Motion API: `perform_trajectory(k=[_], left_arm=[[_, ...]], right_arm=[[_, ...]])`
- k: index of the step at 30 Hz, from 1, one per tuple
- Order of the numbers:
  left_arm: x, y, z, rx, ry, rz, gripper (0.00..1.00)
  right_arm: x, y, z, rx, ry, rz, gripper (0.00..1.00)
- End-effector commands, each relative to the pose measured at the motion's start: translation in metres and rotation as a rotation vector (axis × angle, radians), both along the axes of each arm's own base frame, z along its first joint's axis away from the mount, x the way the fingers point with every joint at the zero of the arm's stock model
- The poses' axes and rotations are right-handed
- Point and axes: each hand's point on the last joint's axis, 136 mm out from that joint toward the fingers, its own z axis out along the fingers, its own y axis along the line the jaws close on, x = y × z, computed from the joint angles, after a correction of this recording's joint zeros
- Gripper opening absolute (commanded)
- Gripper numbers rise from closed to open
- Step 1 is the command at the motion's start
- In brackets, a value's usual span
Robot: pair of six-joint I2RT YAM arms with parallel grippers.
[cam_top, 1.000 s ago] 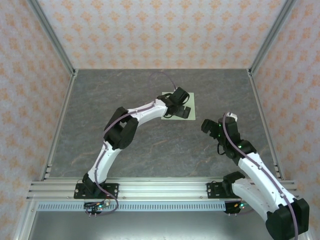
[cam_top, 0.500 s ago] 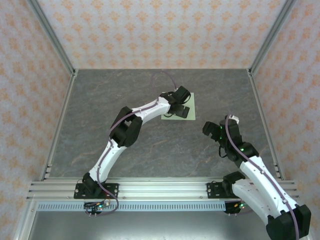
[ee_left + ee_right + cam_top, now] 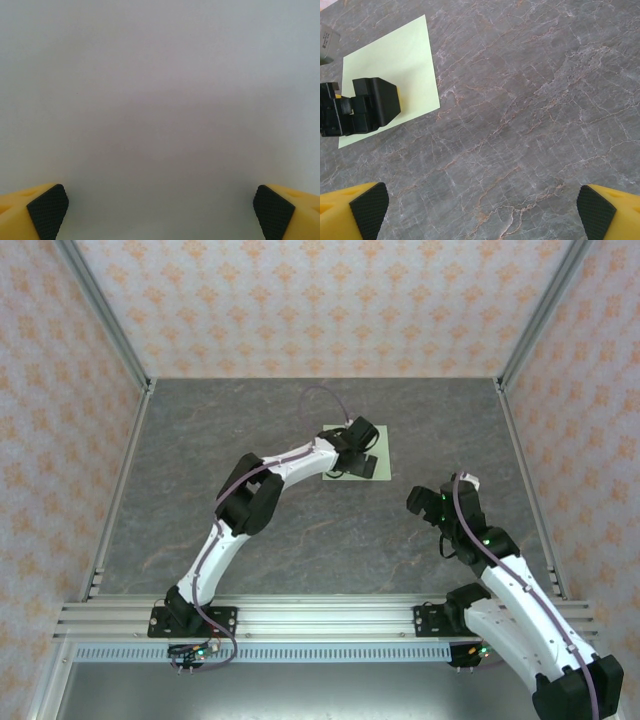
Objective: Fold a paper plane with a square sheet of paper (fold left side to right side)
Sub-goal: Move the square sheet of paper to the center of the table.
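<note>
Square sheet of paper flat on table, left fingers spread above

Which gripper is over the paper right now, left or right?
The left gripper: it hangs open over the square sheet of paper, while the right gripper, also open, is over bare table beside it.

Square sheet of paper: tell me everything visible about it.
The square sheet of paper is thin, pale green, plain and unmarked. It lies flat, with no crease showing, on the grey marbled table, past the table's middle and set square with it. The open left tool is over its left half, hiding part of it from above; whether they touch cannot be told.
</note>
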Motion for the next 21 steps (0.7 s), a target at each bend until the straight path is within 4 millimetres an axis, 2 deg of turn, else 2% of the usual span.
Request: perform_trajectory(k=[1,10,16,21], left_arm=[[-0.059,0.021,-0.045,0.081,0.222,-0.014,0.99],[-0.098,0.049,-0.033,0.12,0.225,0.009,0.99],[-0.147,0.064,-0.031,0.12,0.224,0.028,0.99],[-0.185,0.069,-0.031,0.139,0.22,-0.002,1.0]], right_arm=[[-0.002,-0.004,0.01,-0.006,-0.015,-0.024,1.0],[-0.002,-0.003,0.008,-0.002,-0.009,-0.02,1.0],[-0.001,0.0,0.002,0.02,-0.007,-0.018,1.0],[-0.001,0.005,-0.004,0.041,0.007,-0.003,1.0]])
